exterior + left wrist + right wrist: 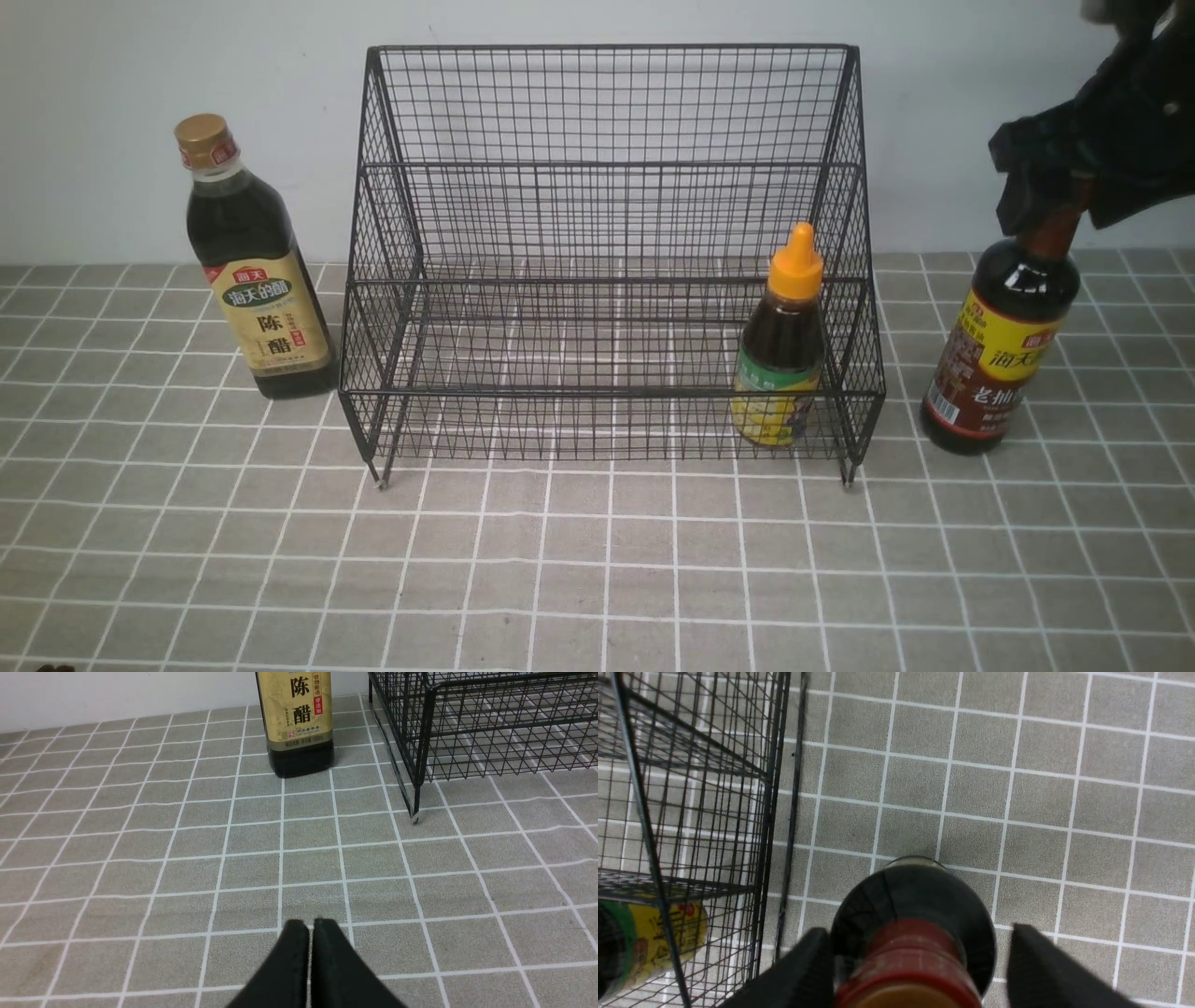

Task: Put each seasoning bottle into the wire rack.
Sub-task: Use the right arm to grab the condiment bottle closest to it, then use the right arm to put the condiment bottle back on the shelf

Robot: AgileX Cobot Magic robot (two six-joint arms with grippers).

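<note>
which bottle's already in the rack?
The short orange-nozzle bottle, on the rack lower tier, right end. The gold-capped bottle and the yellow-red-label bottle stand outside, either side.

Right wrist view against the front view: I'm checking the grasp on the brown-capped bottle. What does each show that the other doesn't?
Only the right wrist view: the right claw seen from above, its fingers apart on either side of the brown-capped bottle, not yet closed on its neck. Only the front view: the gold-capped bottle standing left of the rack, and the whole rack with both tiers. Both: the brown-capped bottle upright to the right of the rack, and the short bottle in the rack's lower tier.
</note>
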